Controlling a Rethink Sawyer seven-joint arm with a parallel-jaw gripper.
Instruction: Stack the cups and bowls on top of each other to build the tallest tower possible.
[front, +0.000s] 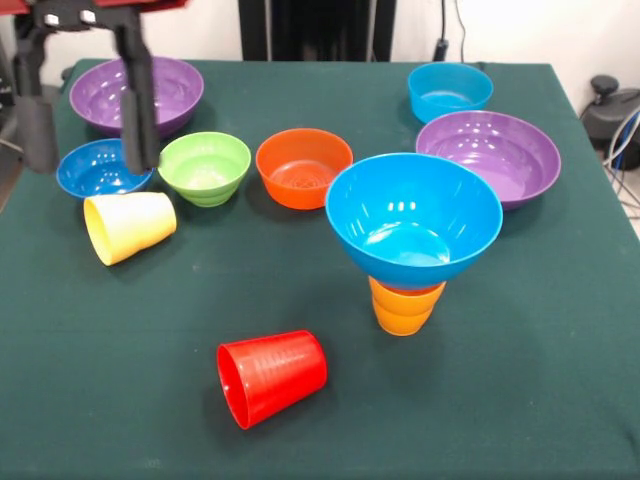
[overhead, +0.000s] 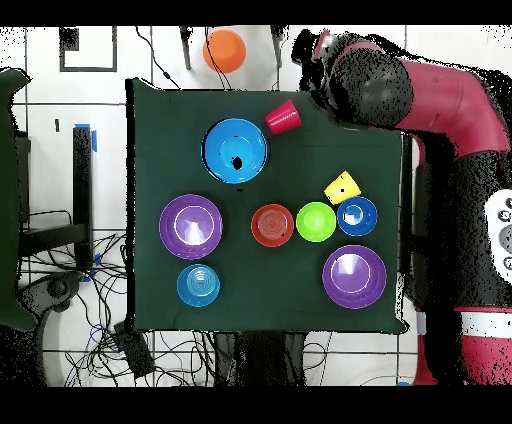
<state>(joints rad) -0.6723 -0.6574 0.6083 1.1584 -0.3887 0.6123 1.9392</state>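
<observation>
The gripper (front: 88, 150) hangs high over the table's front left corner, its two black fingers (front: 138, 95) spread apart with nothing between them; one finger stands in front of a purple bowl (front: 135, 94), the other hangs off to the side of the table (front: 320, 420). In the overhead view the gripper itself is hard to pick out, so only the red arm (overhead: 440, 100) is sure there.

Taking the dark blue bowl as the landmark: the yellow cup (front: 128, 225) lies on its side just in front of it, mouth turned outward. The green bowl (front: 205, 167) sits just beside it, and the orange bowl (front: 303, 167) comes next in the same row. Off to the right of that row and slightly nearer the front stands the tower (front: 410, 240): a large blue bowl (front: 413, 220) resting upright on an upright orange cup (front: 404, 305). The second purple bowl (front: 490, 155) and the cyan bowl (front: 450, 90) lie farther still. The red cup (front: 271, 376) lies on its side, well apart, near the table's front.
</observation>
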